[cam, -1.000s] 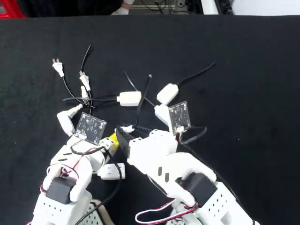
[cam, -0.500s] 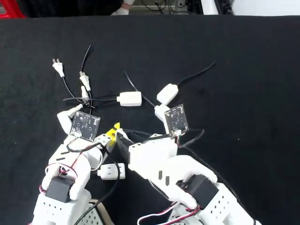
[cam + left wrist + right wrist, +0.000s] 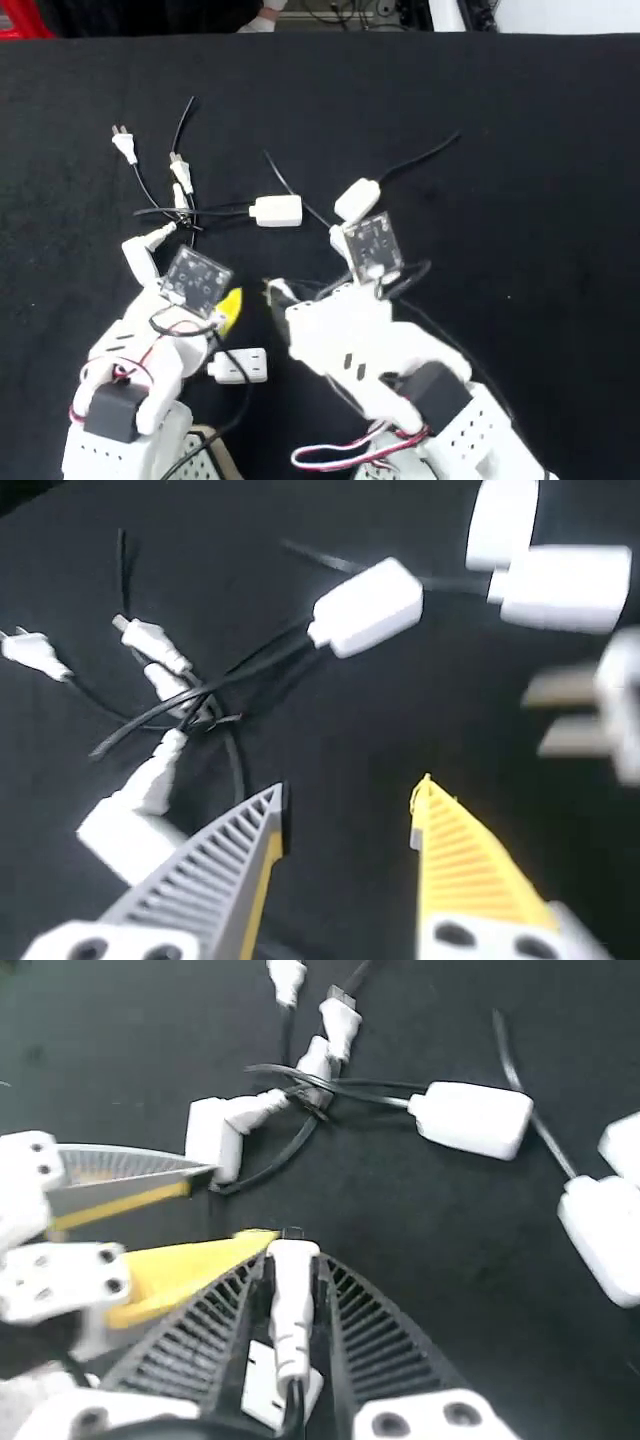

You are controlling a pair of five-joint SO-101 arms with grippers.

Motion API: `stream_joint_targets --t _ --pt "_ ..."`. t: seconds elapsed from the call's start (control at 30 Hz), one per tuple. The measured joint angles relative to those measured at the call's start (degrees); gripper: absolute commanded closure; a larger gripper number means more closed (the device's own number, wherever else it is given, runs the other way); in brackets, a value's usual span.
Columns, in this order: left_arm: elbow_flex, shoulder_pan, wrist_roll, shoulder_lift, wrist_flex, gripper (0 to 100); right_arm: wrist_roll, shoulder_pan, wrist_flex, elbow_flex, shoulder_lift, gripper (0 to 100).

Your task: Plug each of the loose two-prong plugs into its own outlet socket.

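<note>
My right gripper (image 3: 291,1252) is shut on a white two-prong plug (image 3: 289,1300), held lengthwise between its black fingers. In the high view it (image 3: 276,292) hangs over the cloth between the two arms. My left gripper (image 3: 350,798) stands open just beside it, empty, grey finger (image 3: 225,845) and yellow finger (image 3: 455,845) apart. Ahead lies a white outlet socket (image 3: 276,210) (image 3: 366,607) (image 3: 472,1118). Loose plugs (image 3: 124,146) (image 3: 180,172) lie at the far left among crossed black cords. Another socket (image 3: 140,256) (image 3: 122,826) lies close to my left gripper.
Two more white sockets (image 3: 357,198) (image 3: 346,240) lie by the right arm's wrist board. A further one (image 3: 240,365) rests near the left arm's base. Black cords (image 3: 190,212) tangle at the left. The black cloth to the right is bare.
The right gripper has shifted slightly with the plug still in it. The left gripper's yellow finger has swung lower, toward the arm's base. The plugs and sockets on the cloth lie as before.
</note>
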Motion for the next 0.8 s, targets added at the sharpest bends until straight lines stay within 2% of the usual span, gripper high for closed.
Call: stream_joint_targets --t 0.17,0.27,0.47,0.7,0.8 --pt "-2.9 -5.1 -22.15 -0.18 8.97 79 2.11 4.4 7.3 -11.6 16.79 98.6" --pt "-5.45 -5.98 -27.87 0.88 12.66 79 6.24 8.97 12.92 -19.34 28.48 98.5" --pt "-11.16 -4.92 -30.95 15.56 14.15 79 17.93 19.78 25.32 -34.55 47.3 98.6" --pt "-23.03 2.99 -31.21 45.1 16.88 79 20.4 29.01 27.78 -37.45 50.99 98.7" --pt "-24.7 7.91 -31.21 51.25 19.52 79 20.75 34.2 27.78 -37.45 51.16 98.7"
